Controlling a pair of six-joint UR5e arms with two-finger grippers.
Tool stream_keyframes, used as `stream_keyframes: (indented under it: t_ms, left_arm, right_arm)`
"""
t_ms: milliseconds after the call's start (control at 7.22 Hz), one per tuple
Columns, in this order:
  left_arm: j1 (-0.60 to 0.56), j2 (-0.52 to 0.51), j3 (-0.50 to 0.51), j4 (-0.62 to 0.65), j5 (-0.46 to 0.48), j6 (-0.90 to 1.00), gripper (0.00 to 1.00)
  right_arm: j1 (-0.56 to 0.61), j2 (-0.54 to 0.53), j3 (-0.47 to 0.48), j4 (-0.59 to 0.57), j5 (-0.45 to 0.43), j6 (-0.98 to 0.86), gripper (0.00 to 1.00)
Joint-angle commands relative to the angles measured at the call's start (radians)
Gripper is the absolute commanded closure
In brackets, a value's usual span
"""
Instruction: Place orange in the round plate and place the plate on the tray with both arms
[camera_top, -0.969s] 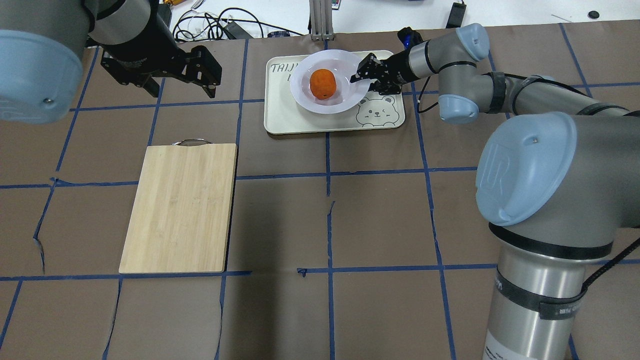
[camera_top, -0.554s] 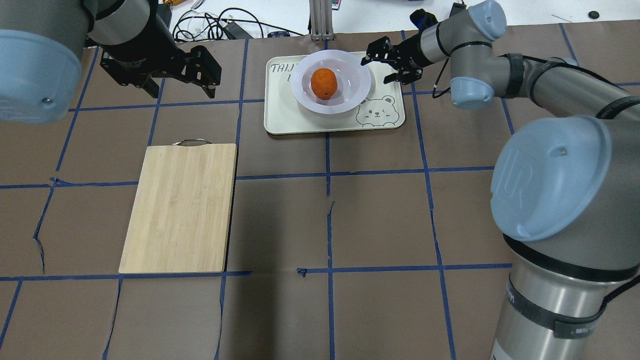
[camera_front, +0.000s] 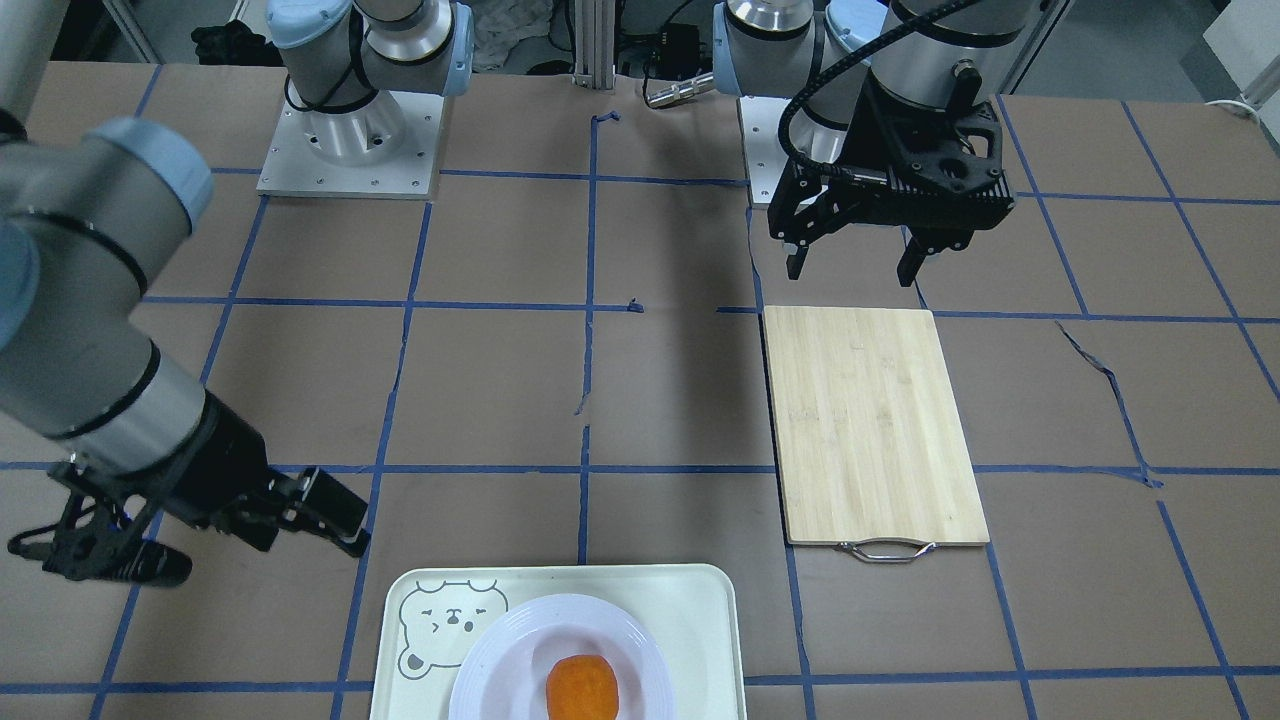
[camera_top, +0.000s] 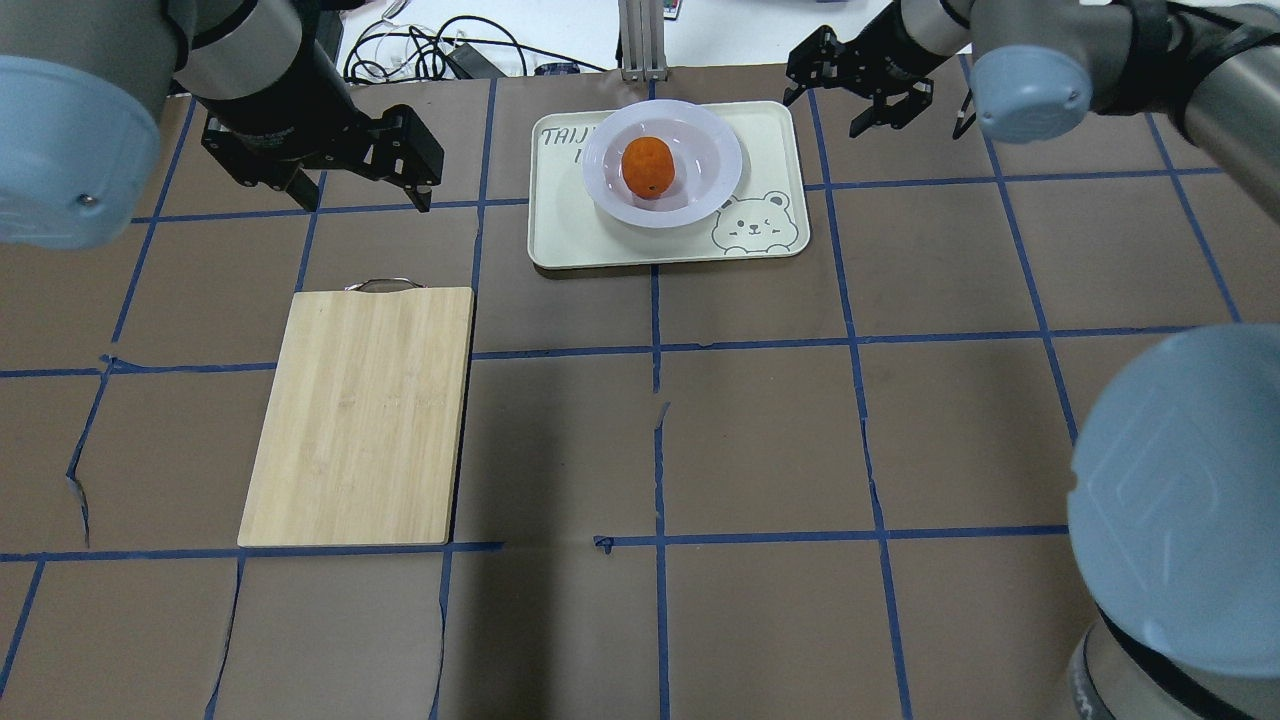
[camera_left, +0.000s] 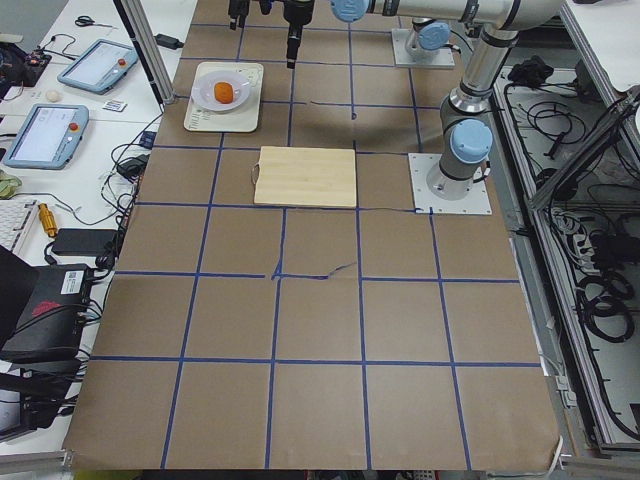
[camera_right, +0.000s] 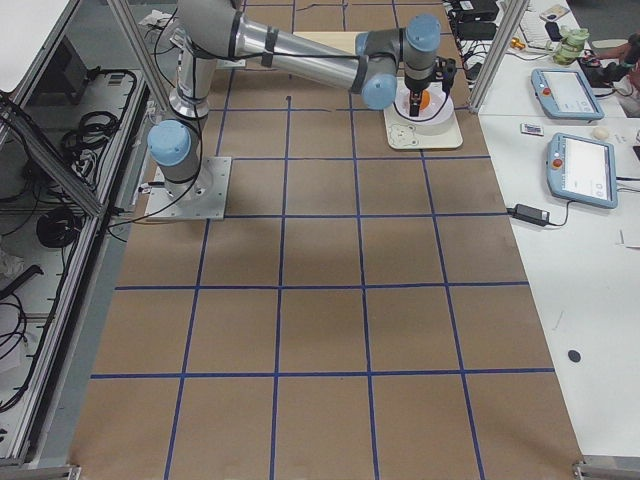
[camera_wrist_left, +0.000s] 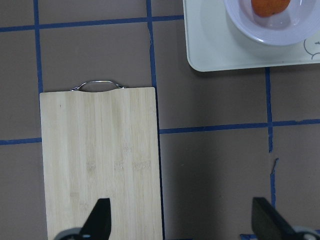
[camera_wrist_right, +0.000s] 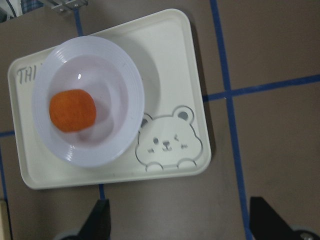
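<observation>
The orange (camera_top: 648, 167) lies in the sunken centre of the round plate (camera_top: 722, 168). That plate stands on the cream tray (camera_top: 570, 240) at the far middle of the table, beside its bear face. My right gripper (camera_top: 825, 105) hangs open and empty off the tray's far right corner, clear of the plate. The right wrist view looks down on the orange (camera_wrist_right: 72, 110), plate (camera_wrist_right: 131, 95) and tray (camera_wrist_right: 175, 55). My left gripper (camera_top: 365, 195) is open and empty, left of the tray and beyond the cutting board. Seen from the front, it (camera_front: 852, 272) hovers above the table.
A bamboo cutting board (camera_top: 360, 415) with a metal handle lies left of centre, also showing in the left wrist view (camera_wrist_left: 100, 160). Cables (camera_top: 440, 50) and a metal post (camera_top: 640, 40) line the far edge. Both arm bases (camera_front: 345, 140) stand at my side.
My right gripper has let go of the plate's rim and drawn back to the right and farther away. The plate with the orange stays on the tray. The left gripper barely shifted.
</observation>
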Motion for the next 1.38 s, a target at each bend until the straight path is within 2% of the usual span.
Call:
stream_keyframes:
  t_ms: [0,277,415,554,1246]
  left_arm:
    - [0.0,-0.001,0.0,0.0,-0.005,0.001,0.0]
    - [0.0,-0.001,0.002,0.003,-0.007,0.003,0.0]
    - [0.0,-0.001,0.0,0.007,-0.005,0.009,0.0]
    - [0.0,-0.001,0.002,0.009,-0.004,0.01,0.0]
    - [0.0,-0.003,0.002,0.009,-0.013,0.009,0.0]
  right_arm:
    - [0.035,-0.196,-0.006,0.26,-0.166,-0.057,0.0]
    - [0.061,-0.303,0.009,0.355,-0.182,-0.063,0.0]
    - [0.066,-0.321,0.022,0.366,-0.203,-0.06,0.0]
    - [0.072,-0.319,0.022,0.375,-0.284,-0.054,0.0]
    - [0.106,-0.313,0.028,0.357,-0.277,-0.074,0.0]
